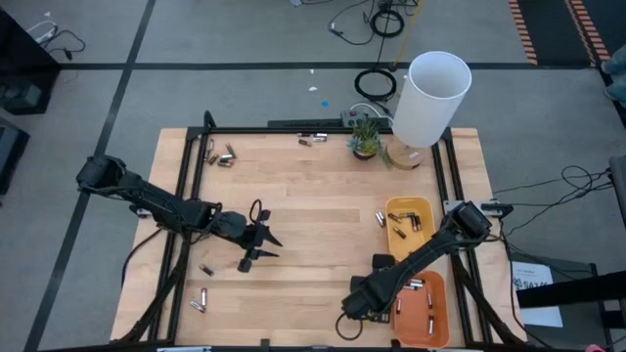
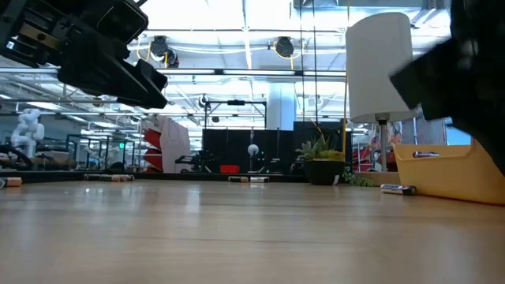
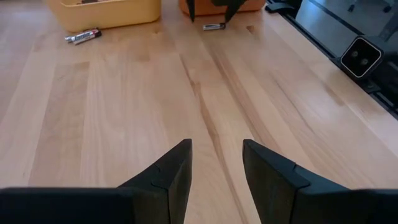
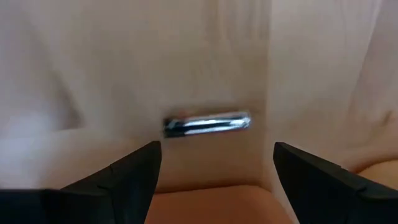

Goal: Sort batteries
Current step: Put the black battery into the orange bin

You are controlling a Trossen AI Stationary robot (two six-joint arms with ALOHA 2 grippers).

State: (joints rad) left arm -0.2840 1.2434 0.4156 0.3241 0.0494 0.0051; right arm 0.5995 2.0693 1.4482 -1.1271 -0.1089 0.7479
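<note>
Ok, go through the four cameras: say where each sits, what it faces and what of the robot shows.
High view: overhead, straight down on the table; both arms, left gripper, right gripper.
Low view: at tabletop height, level across to the room; arms come in dark from above.
Left wrist: past its open fingers over bare wood toward the yellow tray.
Right wrist: down between wide-open fingers at one battery.
Shared: the yellow tray shows in the high, low and left wrist views.

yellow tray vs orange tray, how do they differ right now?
The yellow tray lies farther back on the table; the orange tray sits at the near edge. The yellow tray lies partly under the right arm, while that arm also crosses the orange tray's corner and the right gripper hangs just beside it. Both hold a few batteries and sit on the table's right side.
</note>
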